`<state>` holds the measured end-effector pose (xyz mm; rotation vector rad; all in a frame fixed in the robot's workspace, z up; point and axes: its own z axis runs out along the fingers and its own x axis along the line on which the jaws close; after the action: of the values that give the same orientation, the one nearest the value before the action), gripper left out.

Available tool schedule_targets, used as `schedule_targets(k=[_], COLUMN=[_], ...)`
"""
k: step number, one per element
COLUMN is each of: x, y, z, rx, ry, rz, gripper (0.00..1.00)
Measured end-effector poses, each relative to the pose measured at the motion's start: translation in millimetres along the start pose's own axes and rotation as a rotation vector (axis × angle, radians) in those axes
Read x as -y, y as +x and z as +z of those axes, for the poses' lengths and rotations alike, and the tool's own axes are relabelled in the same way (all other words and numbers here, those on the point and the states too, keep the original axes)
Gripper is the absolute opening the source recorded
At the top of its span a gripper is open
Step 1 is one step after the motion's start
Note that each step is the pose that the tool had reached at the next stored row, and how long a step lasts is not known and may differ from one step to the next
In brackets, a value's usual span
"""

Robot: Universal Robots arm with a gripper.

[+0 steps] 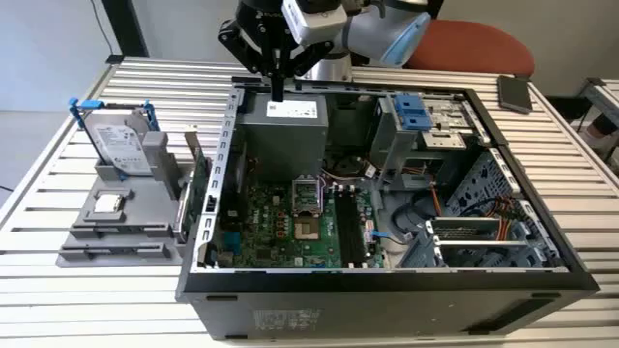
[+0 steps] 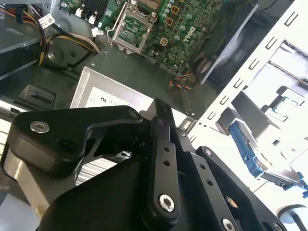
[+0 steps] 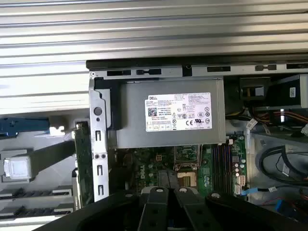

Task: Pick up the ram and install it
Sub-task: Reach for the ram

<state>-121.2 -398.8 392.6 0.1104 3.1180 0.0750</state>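
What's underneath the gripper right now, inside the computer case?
The gripper hangs over the grey power supply with its white label, at one end of the open computer case. The motherboard lies beside it. Whatever sits beneath the power supply is covered.

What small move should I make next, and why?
Probably shift the gripper toward the exterior view's left, over the gray parts holder where loose components stand. It hangs above the power supply with fingers shut on nothing, and the memory slots look empty.

One computer case, one hard drive, one chair.
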Motion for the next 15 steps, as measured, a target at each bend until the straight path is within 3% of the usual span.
schedule_targets(k=[15], x=[0.0], y=[0.2], z=[0.0], rx=[0.0], ry=[0.0], rz=[0.0], gripper=[0.0])
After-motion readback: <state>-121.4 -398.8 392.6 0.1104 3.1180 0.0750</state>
